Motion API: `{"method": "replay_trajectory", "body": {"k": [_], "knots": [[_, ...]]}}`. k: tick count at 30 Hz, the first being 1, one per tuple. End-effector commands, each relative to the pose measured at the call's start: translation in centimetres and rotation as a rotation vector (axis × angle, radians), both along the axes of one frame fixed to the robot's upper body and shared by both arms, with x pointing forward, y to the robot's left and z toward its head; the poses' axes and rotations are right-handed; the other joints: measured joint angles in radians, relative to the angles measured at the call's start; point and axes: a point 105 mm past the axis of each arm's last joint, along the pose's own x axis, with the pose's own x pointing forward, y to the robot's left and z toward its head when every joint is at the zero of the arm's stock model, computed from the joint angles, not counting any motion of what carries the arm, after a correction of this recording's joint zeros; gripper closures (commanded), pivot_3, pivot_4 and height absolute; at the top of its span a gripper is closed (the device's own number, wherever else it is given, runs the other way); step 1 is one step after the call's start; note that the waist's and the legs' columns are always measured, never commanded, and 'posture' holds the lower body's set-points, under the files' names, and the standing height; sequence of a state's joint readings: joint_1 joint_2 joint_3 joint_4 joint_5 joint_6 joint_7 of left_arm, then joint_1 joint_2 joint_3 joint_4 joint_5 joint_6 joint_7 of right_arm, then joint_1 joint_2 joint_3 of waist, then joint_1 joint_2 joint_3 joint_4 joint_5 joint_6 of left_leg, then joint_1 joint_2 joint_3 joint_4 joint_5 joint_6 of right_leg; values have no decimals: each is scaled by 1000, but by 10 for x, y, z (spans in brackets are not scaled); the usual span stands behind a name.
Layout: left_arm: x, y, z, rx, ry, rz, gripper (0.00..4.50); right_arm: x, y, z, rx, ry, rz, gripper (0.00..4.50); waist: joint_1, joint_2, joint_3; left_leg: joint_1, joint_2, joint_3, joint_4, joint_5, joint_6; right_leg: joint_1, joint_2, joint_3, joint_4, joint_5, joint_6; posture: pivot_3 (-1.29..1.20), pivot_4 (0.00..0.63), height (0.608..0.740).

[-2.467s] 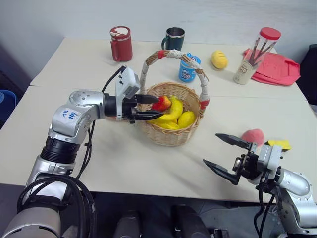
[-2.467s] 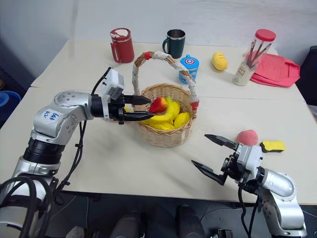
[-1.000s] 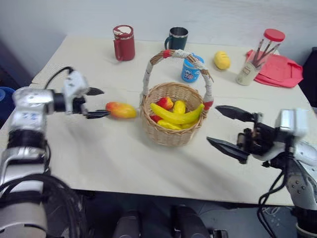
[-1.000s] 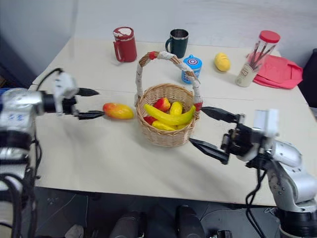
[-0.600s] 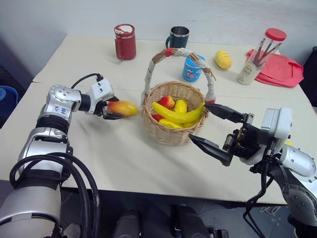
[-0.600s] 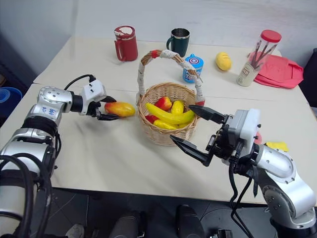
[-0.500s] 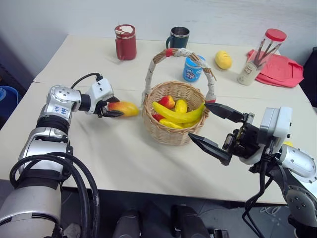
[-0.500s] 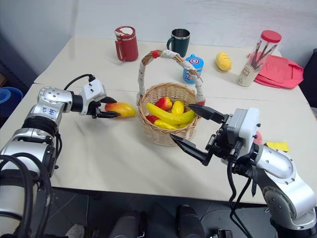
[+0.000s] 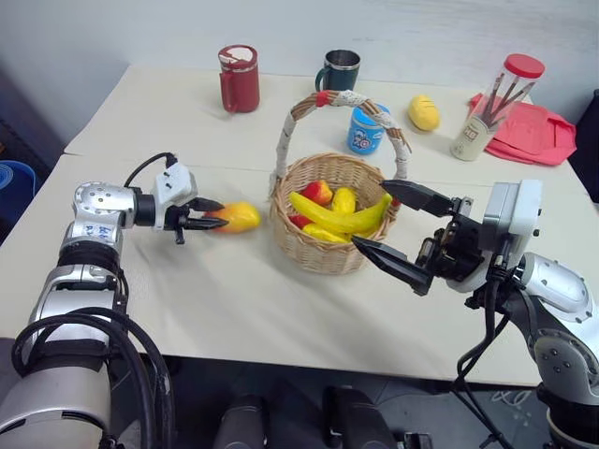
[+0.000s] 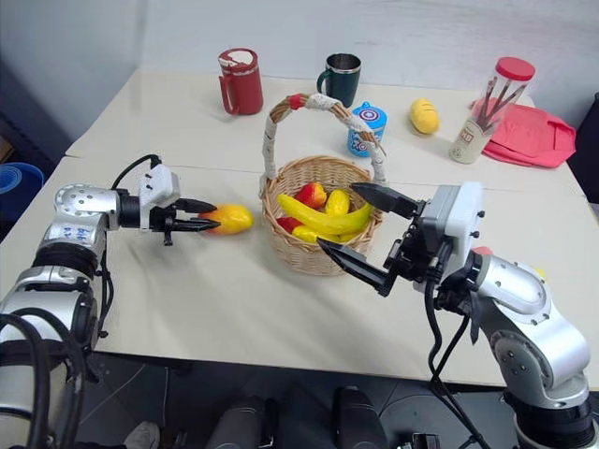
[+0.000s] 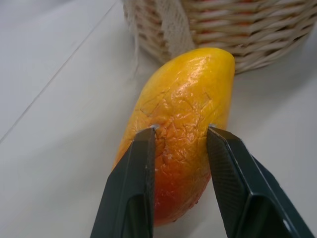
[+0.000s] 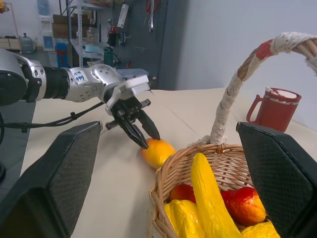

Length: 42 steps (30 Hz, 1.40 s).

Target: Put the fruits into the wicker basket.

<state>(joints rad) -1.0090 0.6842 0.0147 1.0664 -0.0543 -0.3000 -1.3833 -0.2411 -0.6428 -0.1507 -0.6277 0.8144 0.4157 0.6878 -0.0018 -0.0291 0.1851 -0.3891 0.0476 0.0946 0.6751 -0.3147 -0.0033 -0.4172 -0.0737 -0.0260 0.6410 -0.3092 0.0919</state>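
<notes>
Since a moment earlier, the left tool (image 9: pixel 201 218) had narrowed its two black fingers onto the red-orange-yellow mango (image 9: pixel 236 217), which had scarcely shifted on the cream surface (image 9: pixel 215 299). From the left wrist view the fingers (image 11: pixel 130 188) pressed both flanks of the mango's red end, with its yellow tip pointing at the basket wall — a grasp, though the fruit lay on the surface, not lifted. The mango sat just beside the round tan wicker basket (image 9: pixel 329 253), on the side facing the surface's left edge, close to the foot of the arched handle wrapped in white and red bands (image 9: pixel 343 99).

Inside the basket lay a curved yellow banana (image 9: pixel 339 214), a red-and-yellow piece (image 9: pixel 319 193) and smaller yellow pieces (image 9: pixel 343 200).

The right tool (image 9: pixel 401 230) had drifted closer to the basket and hung with its fingers spread wide and empty, just off the basket's wall on the side toward the right edge.

Near the far edge stood a red mug (image 9: pixel 238 79), a dark green mug (image 9: pixel 338 71) and a blue cup (image 9: pixel 364 130) — with a small yellow fruit (image 9: pixel 424 112) toward the far right corner.
</notes>
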Motion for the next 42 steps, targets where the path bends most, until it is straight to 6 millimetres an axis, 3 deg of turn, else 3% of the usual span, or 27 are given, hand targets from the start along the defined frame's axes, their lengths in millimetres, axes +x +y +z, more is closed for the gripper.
{"method": "replay_trajectory", "body": {"k": [1, 5, 7, 11, 14, 18, 21, 22, 25, 30, 36, 42], "knots": [[-12, -1, 32, -18, -109, -75, 3079, -4, 2, 3, 6, -20, 27, 0, 0, 0, 0, 0, 0, -1, 0, 0, -1, 0, 0, 1, 0, 0, 0, 0, 150, 740], [-48, -13, 63, -109, -163, -175, 3079, -5, -2, -1, 0, -13, 3, 0, -3, 0, 0, 0, 0, -2, 1, -1, 1, 0, -2, 4, 0, 0, 1, 0, 150, 740], [-62, -21, 69, -129, -157, -196, 3079, -5, -4, -2, -1, -12, -8, 0, -4, 0, 0, 0, 0, -2, 2, -1, 1, 0, -4, 4, 1, 1, 1, 0, 150, 740], [-70, -69, 99, -281, -239, -218, 3079, -3, -11, -3, -6, -18, -38, 0, 9, 0, 0, 0, -1, -6, 6, -3, 4, 3, -4, 5, 1, 1, 2, 0, 150, 740], [-58, -100, 110, -356, -253, -166, 3079, -1, -12, 0, -2, -45, -42, 0, 18, 0, 0, 2, -2, -6, 8, -6, 9, 6, -4, 5, 0, 2, 4, 0, 150, 740], [-37, -129, 96, -296, -223, -113, 3079, -1, -14, 5, 7, -66, -51, 0, 17, 1, 0, 3, -3, -3, 8, -5, 8, 5, -3, 5, 0, 3, 6, 0, 150, 740], [-27, -138, 81, -249, -185, -107, 3079, -2, -15, 6, 8, -80, -63, 0, 8, 1, 0, 2, -4, -1, 7, -3, 5, 4, -1, 7, -2, 3, 6, 0, 150, 740], [-24, -139, 78, -240, -186, -105, 3079, -2, -16, 6, 10, -82, -67, 0, 6, 1, 0, 2, -3, -1, 7, -3, 5, 4, 0, 7, -2, 3, 6, 0, 150, 740], [-17, -143, 84, -326, -170, -80, 2396, -4, -17, 5, 14, -86, -86, 0, 4, 1, 0, 2, -2, -1, 7, -3, 4, 3, 0, 7, -2, 3, 5, 0, 150, 740], [-20, -130, 93, -396, -189, -94, 823, -5, -27, -5, -1, -68, -123, 0, 2, 1, 0, 2, -1, -1, 7, -3, 5, 3, -1, 7, -3, 3, 6, 0, 150, 740], [-46, -83, 76, -357, -170, -124, 823, -6, -64, -14, 3, -65, -275, 0, -1, 1, 0, 2, 0, 0, 6, -3, 3, 3, -1, 7, -3, 3, 5, 0, 150, 740], [-49, -71, 72, -417, -155, -83, 823, -8, -89, -35, -60, -59, -379, 0, 21, 1, 0, 3, -3, -1, 8, -4, 6, 5, -3, 7, -4, 3, 6, 0, 150, 740]]}}
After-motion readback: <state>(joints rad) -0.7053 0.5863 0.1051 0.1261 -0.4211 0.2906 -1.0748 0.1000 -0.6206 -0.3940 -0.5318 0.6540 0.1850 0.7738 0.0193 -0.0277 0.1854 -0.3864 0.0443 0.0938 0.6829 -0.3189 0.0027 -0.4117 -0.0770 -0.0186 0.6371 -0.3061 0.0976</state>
